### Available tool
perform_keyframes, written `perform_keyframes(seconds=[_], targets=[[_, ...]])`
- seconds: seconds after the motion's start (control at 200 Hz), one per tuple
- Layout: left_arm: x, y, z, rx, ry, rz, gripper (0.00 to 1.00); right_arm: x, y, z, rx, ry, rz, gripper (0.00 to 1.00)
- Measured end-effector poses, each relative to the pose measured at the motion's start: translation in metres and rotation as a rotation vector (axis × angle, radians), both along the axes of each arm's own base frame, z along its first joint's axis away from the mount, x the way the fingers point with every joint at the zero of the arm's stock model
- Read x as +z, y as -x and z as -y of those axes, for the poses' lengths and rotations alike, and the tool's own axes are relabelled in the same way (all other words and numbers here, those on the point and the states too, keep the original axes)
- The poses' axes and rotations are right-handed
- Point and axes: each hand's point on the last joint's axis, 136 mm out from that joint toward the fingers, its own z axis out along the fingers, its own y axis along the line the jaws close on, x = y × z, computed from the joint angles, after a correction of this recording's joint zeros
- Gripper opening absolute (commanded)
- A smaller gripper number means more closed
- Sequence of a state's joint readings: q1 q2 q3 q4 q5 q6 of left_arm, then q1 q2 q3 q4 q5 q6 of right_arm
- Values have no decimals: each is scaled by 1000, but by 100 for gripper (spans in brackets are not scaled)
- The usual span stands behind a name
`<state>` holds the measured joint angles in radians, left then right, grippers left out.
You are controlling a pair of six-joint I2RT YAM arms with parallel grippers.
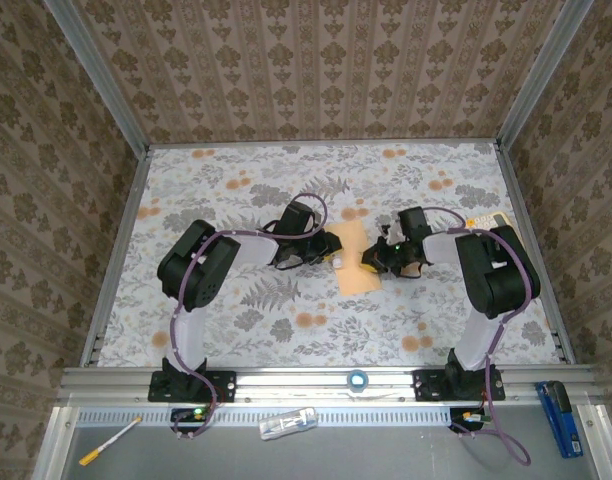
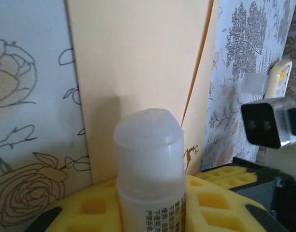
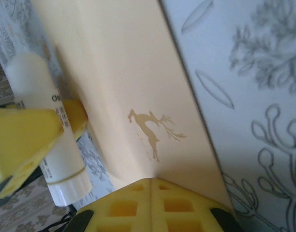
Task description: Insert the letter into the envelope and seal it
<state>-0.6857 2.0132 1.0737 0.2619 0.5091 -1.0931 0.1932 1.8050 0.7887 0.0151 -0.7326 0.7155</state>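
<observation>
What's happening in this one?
The left pincer grips an uncapped glue stick, its tip over the tan envelope lying on the floral tablecloth. The right pincer is closed at the envelope's edge and appears to be empty. This looks like the gluing stage of sealing.
</observation>
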Motion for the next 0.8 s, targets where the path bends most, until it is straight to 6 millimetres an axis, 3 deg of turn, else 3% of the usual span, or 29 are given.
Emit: perform_keyframes(seconds=[0.525,0.605,0.8], targets=[[0,0,0,0,0,0,6,4,-5,0,0,-31,32,4],[0,0,0,0,0,0,6,11,-18,-1,-4,-25,35,4],[0,0,0,0,0,0,6,29,-72,-10,-8,-24,104,4]])
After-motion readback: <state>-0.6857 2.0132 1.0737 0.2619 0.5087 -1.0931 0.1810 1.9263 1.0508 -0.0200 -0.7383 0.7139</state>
